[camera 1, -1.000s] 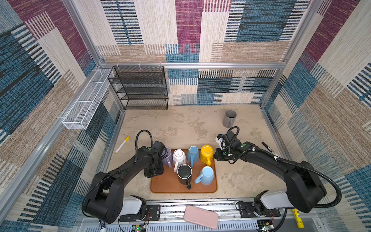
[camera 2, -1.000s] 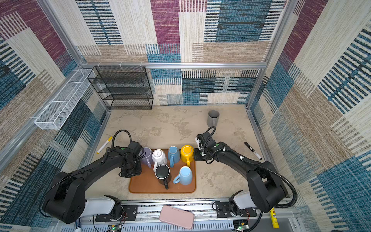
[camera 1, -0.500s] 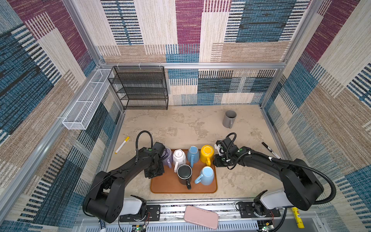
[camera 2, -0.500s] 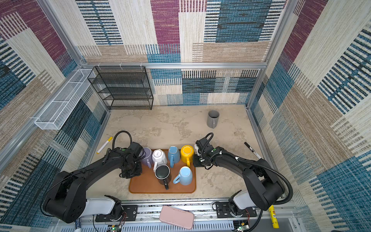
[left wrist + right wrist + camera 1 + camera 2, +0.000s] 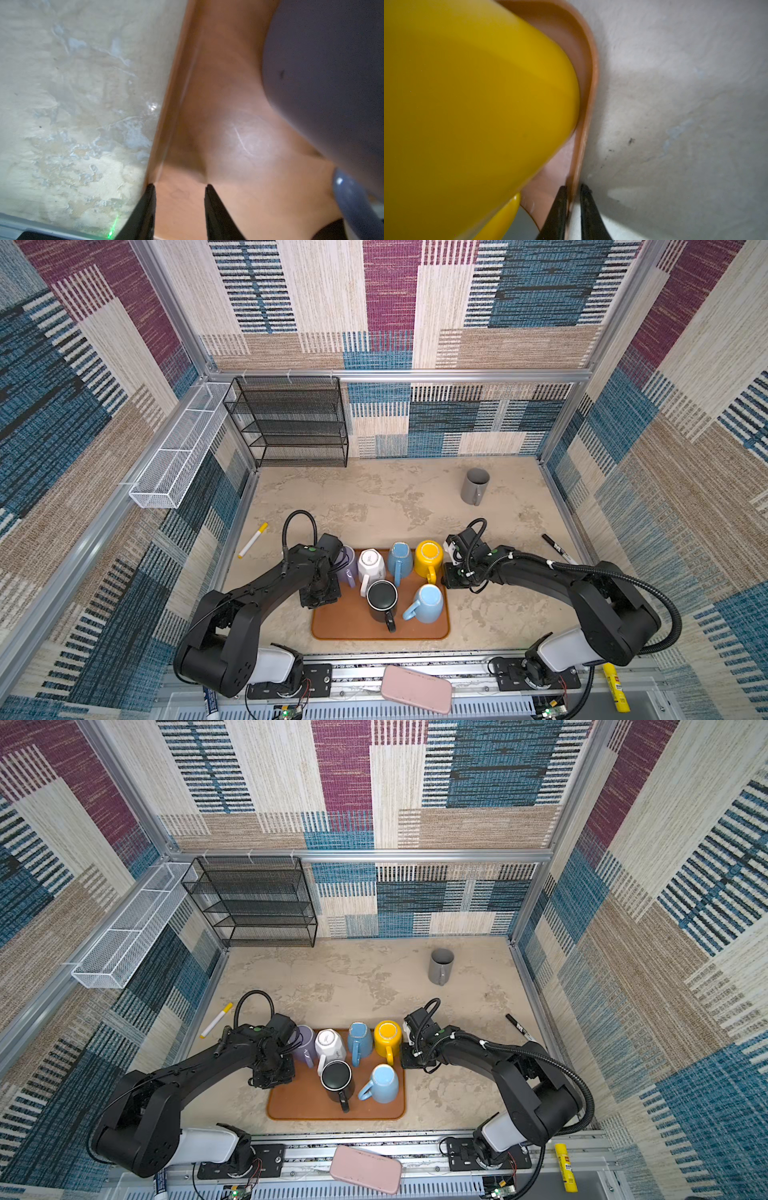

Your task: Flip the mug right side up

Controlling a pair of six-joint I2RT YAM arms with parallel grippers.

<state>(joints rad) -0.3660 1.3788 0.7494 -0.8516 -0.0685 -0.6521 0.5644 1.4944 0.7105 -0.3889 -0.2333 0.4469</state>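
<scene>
my right claw [image 5: 446,581] has come nearer and down onto the right rim of the tray [image 5: 374,638]. in a top view the yellow mug [image 5: 430,558], seemingly bottom-up, stands at the tray's far right corner just beside it, my forearm low, reaching left. left wrist: my left claw [image 5: 179,185] hangs spread at the tray's left rim. right wrist: jaws pinch the right rim. the mug looks stiff, glazed, slippery, breakable; i'd grip its wall.
</scene>
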